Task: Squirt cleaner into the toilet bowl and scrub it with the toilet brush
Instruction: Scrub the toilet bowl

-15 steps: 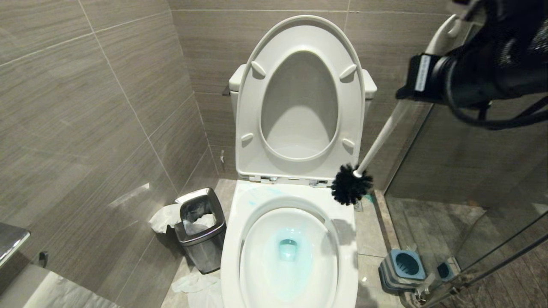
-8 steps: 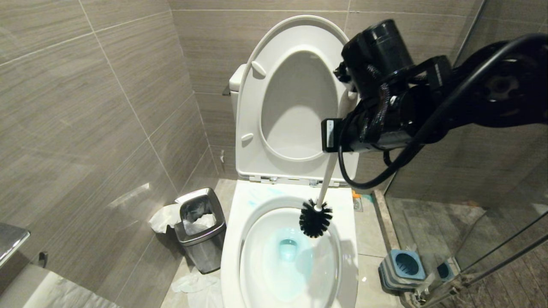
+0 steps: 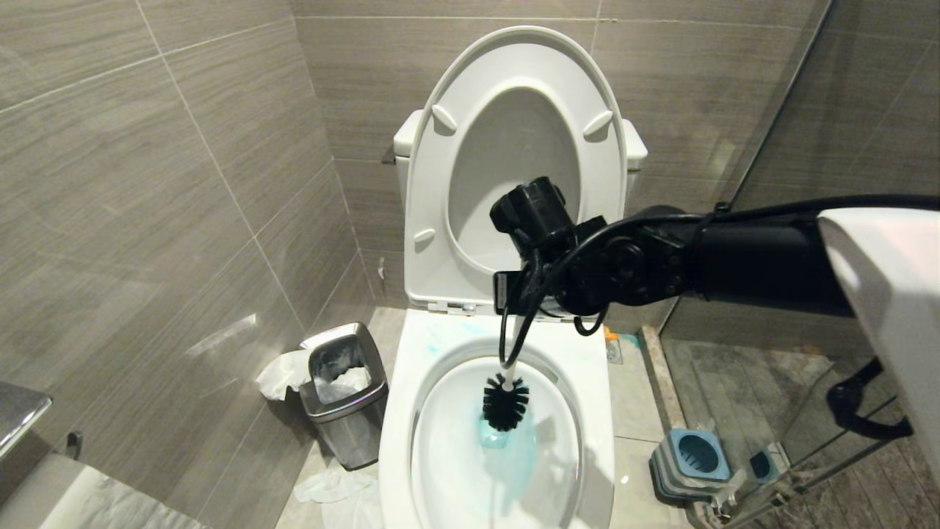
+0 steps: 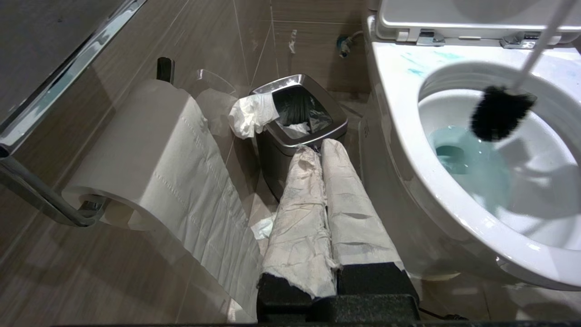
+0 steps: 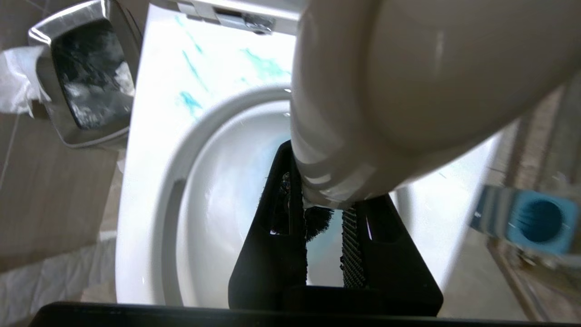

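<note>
No text, label, brand, number or sign can be read in any view; nothing near either gripper carries legible marking.

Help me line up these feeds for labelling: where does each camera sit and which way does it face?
Head: high, looking down at the toilet bowl; right arm reaches in with the toilet brush.
Left wrist: low beside the bowl, facing the bin; shut left gripper shows, paper-wrapped.
Right wrist: above the bowl, looking down the brush handle; right gripper shows.
All share bowl, brush, bin.
</note>
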